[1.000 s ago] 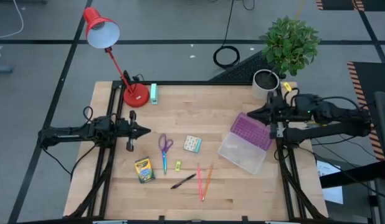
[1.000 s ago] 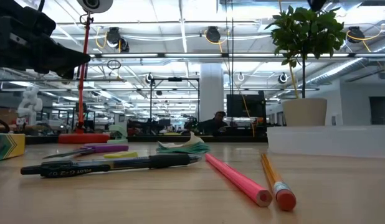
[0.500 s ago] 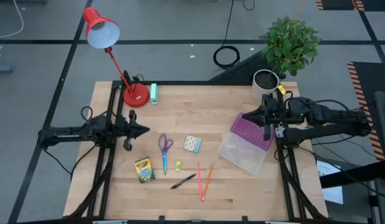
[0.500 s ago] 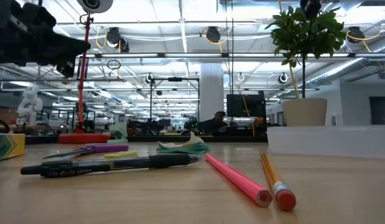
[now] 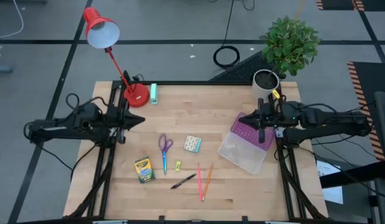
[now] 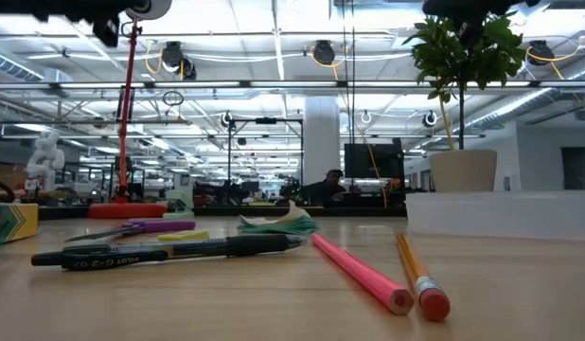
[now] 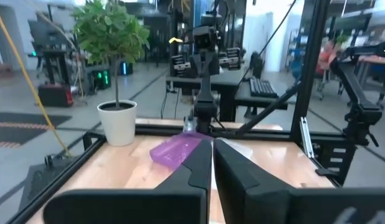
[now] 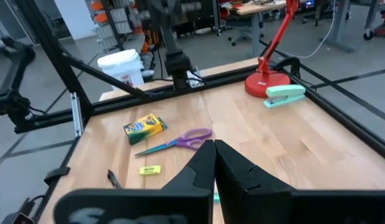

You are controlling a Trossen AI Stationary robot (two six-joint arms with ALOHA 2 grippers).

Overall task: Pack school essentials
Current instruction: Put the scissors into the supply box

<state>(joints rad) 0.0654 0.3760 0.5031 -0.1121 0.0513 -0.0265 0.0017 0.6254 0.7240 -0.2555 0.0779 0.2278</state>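
Observation:
The school essentials lie loose on the wooden table: a yellow-green crayon box (image 5: 144, 169), purple-blue scissors (image 5: 164, 149), a tiny yellow piece (image 5: 177, 165), a pale patterned pack (image 5: 192, 144), a black pen (image 5: 183, 181), a pink pencil (image 5: 199, 180) and an orange pencil (image 5: 207, 179). A clear container (image 5: 243, 154) with a purple part (image 5: 250, 131) rests at the right. My left gripper (image 5: 141, 119) hangs shut above the table's left side, far of the scissors. My right gripper (image 5: 244, 116) hangs shut above the container's far end. Neither holds anything.
A red desk lamp (image 5: 135, 94) and a mint-green block (image 5: 154, 93) stand at the far left. A potted plant (image 5: 266, 81) stands at the far right corner. Bare wood lies in the table's middle and along the far edge.
My left gripper has risen, leaving the low view upward, and has drawn back toward the table's far-left. My right gripper has shifted a little toward the table's left, over the container's purple part. The stationery has stayed where it was.

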